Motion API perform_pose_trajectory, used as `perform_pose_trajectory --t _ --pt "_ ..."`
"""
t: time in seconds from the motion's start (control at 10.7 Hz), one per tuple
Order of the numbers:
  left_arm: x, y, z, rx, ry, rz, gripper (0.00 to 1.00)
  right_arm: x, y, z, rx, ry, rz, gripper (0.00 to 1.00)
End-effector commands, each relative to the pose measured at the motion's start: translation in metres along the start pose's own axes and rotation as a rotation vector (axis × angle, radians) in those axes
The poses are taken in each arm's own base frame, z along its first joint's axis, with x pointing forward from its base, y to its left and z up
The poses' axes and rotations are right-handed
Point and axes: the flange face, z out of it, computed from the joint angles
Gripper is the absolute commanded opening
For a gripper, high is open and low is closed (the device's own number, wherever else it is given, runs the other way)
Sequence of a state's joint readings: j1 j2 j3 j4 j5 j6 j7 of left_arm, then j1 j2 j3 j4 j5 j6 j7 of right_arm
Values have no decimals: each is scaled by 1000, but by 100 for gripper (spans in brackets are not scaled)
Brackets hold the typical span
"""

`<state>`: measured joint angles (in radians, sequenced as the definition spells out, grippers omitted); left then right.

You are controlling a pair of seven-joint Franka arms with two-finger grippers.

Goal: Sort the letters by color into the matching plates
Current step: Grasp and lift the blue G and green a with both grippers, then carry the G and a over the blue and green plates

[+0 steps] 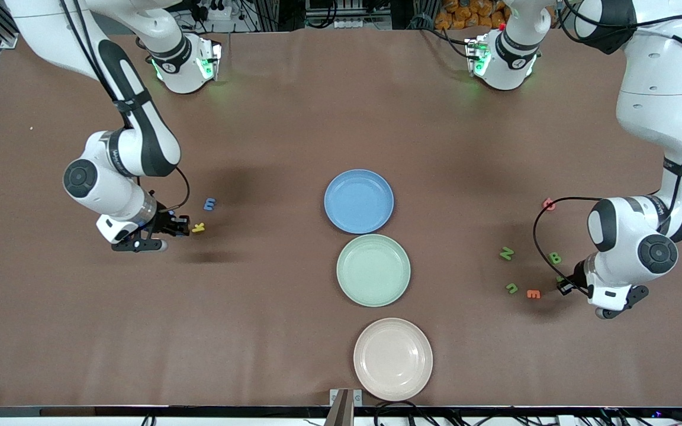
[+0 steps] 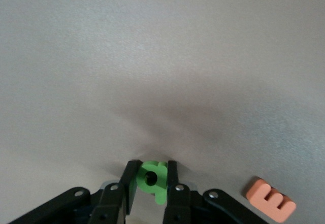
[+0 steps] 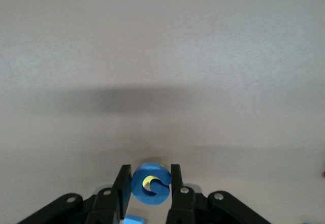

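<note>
Cream round plate (image 1: 393, 358) sits at the table's camera-side edge. Left gripper (image 2: 151, 179) pinches a green foam letter (image 2: 152, 180); right gripper (image 3: 150, 182) apparently grips a blue foam letter (image 3: 150, 184). Lift straight, then carry to the mint-green plate (image 1: 373, 270) and blue plate (image 1: 358, 200) mid-table.

You get even, bright overhead light across the matte brown table (image 1: 293, 106), with no harsh glare. Soft dark shadows lie on it beneath both white arms. Green indicator lamps at the two bases cast a faint green glow on the table. Both wrist views wash that brown surface out to a pale grey, with a broad blurred shadow band, and the black gripper fingers (image 2: 175, 188) at the frame edge look slightly soft.
</note>
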<state>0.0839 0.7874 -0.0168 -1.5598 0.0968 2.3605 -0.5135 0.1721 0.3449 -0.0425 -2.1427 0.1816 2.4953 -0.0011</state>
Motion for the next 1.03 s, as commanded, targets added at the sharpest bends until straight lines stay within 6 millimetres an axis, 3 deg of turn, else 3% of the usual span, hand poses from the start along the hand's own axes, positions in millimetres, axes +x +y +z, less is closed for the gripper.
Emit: perform_pose_trajectory --t 0.0,0.28,0.56,0.94 --pt "-13 32 -14 9 27 37 0 -6 -47 -9 37 -4 76 0" --pt "-29 59 -35 17 15 78 0 -10 -105 -18 63 -21 141 0" --pt "-48 85 -63 21 -6 93 0 -23 -178 -27 78 -47 212 0" --pt "-99 150 -91 -8 -29 63 0 -48 -251 -25 98 -59 287 0"
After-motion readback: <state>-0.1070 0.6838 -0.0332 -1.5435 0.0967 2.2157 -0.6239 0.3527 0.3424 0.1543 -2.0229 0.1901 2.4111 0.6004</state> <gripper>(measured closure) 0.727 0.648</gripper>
